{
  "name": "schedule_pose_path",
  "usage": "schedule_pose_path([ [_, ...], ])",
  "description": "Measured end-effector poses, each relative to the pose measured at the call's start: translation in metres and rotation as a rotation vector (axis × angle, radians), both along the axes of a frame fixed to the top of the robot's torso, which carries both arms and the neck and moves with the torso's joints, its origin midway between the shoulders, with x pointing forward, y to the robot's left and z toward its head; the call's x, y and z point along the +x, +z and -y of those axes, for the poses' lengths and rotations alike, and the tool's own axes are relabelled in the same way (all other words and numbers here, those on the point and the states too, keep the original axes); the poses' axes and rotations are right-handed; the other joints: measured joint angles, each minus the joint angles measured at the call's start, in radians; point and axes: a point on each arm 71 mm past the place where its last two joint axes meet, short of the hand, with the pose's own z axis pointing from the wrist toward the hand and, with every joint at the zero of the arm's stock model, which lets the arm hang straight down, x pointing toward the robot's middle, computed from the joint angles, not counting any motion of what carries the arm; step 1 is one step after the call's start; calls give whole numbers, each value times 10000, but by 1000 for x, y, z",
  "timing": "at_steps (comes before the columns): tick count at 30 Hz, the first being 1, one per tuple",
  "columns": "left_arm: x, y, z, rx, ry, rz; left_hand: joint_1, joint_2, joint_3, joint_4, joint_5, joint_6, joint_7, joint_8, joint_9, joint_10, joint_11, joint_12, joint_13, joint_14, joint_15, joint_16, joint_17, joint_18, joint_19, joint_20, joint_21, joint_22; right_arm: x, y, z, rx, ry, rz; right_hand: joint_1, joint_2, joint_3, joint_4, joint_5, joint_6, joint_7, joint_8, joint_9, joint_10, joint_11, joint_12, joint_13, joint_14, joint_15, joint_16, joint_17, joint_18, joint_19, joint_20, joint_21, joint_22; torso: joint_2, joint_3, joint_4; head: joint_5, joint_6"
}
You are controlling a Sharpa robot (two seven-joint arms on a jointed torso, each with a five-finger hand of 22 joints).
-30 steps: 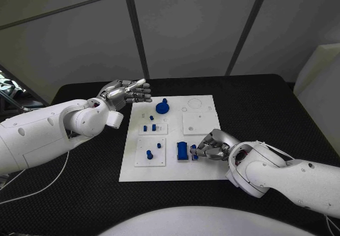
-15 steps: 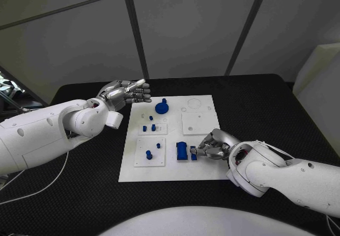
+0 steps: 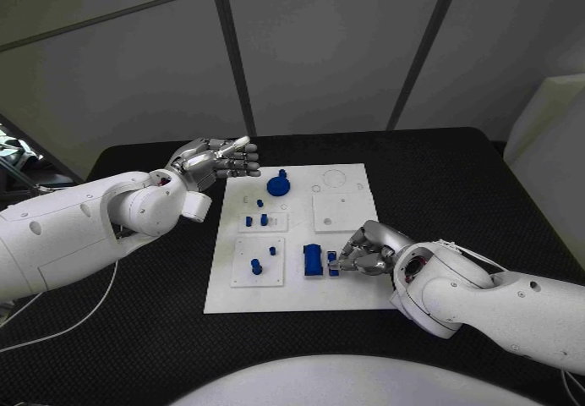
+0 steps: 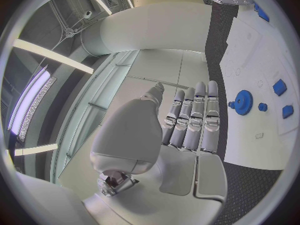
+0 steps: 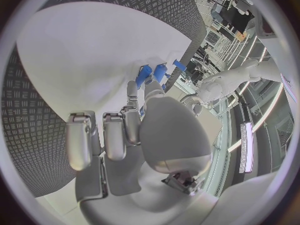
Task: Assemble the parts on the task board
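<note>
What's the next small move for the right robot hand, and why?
Probably lift the small blue part slightly off the task board: the right robot hand has its fingertips on it, beside the larger blue block. The grip itself is hard to confirm.

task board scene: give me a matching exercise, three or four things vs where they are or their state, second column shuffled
Things:
1. left hand
2. right hand
3. blue gear
4. task board

States or places:
A. white plate in the middle of the table
B. far part of the board
C. fingers straight, holding nothing, beside the board
D. fingertips at a small blue part

Pairs: 1-C, 2-D, 3-B, 4-A
</note>
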Motion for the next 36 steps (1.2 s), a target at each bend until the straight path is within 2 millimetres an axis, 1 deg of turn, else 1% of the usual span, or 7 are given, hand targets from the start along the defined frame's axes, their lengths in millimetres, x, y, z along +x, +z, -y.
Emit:
schedule_pose_path([
  [8,0,0,0,4,1,-5,0,0,0,0,0,0,0,0,0,0,0,0,0,0,0,0,0,-1,0,0,0,1,3,0,-1,-148,167,210,48,48,-26,-24,-202,0,0,37,38,-1,1,0,168,0,1,0,-1,0,0,0,0,0,0,-2,1,0,-9],
  [13,0,0,0,5,0,-9,0,0,0,0,0,0,0,0,0,0,0,0,0,0,0,0,-1,0,0,0,0,1,7,-2,0,-173,201,354,-73,168,-115,38,-292,-1,0,67,77,-1,1,0,168,0,1,0,-1,0,0,0,0,0,2,-4,7,-4,-10],
  [18,0,0,0,8,-3,-14,0,0,0,0,0,0,0,0,0,0,0,0,0,0,0,0,-1,0,0,0,0,1,11,-6,3,-278,81,385,-85,290,-214,138,-697,-1,0,111,142,-2,3,7,299,0,3,1,-2,-1,0,1,0,0,5,-4,14,10,-16],
  [21,0,0,0,9,-3,-17,0,0,0,0,0,0,0,0,0,0,0,0,0,0,0,0,-1,0,0,0,0,2,12,-7,2,-252,102,424,-141,337,-236,160,-749,0,0,118,152,-18,20,10,299,0,3,1,-2,0,0,1,0,0,7,-4,15,20,-12],
  [27,0,0,-1,15,-2,-26,0,0,0,0,0,0,0,0,0,0,0,0,0,0,0,0,-2,0,0,0,0,2,11,-6,2,-177,164,514,-189,298,-239,164,-799,-1,0,118,161,-18,19,20,302,0,3,1,-2,0,-1,1,0,0,9,-4,7,35,-20],
  [33,0,0,0,16,-5,-31,0,0,0,0,0,0,0,0,0,0,0,0,0,0,0,0,-2,0,0,0,0,2,6,-1,4,100,322,660,-425,183,-499,281,-561,-25,24,118,200,-18,19,-38,296,0,3,-32,-2,-1,-1,1,-53,0,3,-3,-5,35,5],
  [36,0,-1,0,19,1,-32,0,0,0,0,0,0,0,0,0,-7,-7,0,0,0,0,0,-2,0,0,0,0,0,3,3,6,363,445,752,-628,85,-711,381,-97,-261,101,45,200,-17,18,-271,277,1,1,-141,-2,0,-1,1,-231,0,-11,-3,-7,14,41],
])
